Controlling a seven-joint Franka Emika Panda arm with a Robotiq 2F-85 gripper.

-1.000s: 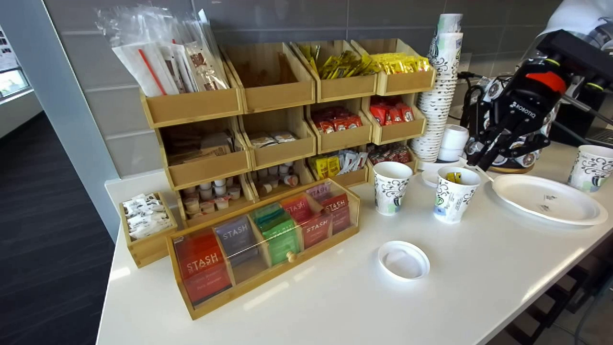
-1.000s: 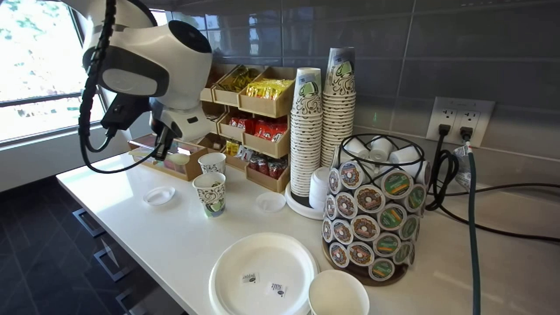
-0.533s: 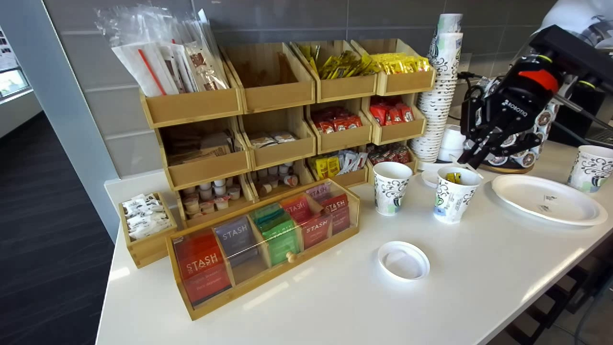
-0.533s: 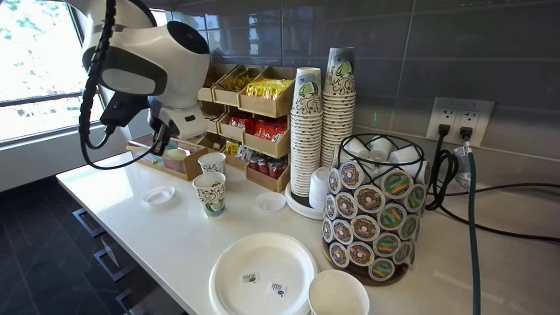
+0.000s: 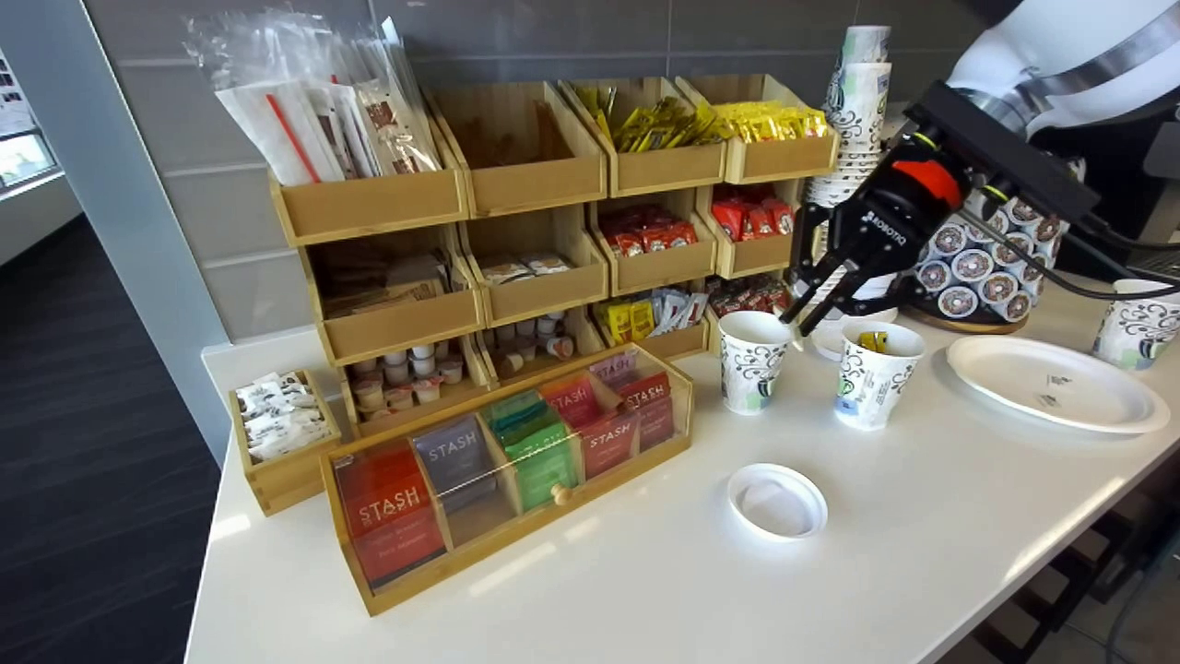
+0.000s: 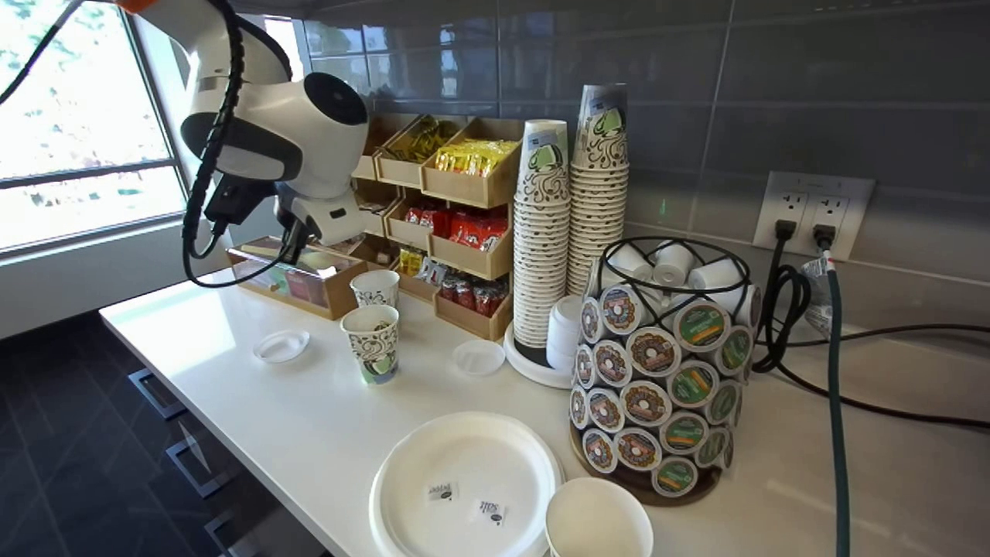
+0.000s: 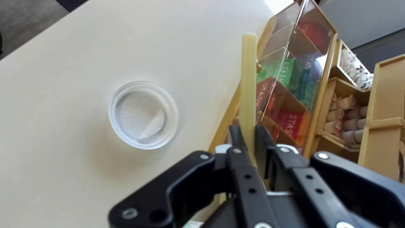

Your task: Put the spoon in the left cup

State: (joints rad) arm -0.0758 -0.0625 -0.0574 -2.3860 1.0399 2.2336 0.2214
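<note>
Gripper [image 7: 249,130] shifted left, from the right cup [image 5: 874,383] toward the left cup [image 5: 751,369] | it held the spoon [image 7: 248,91], tilted near that cup's rim, not visibly inside | approach looked nearly done; aligning above the opening, then letting go, probably remained

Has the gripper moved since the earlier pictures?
Yes. In an exterior view, the gripper has shifted leftward in the picture, farther from the unmoved white plate and nearer the left cup.
</note>
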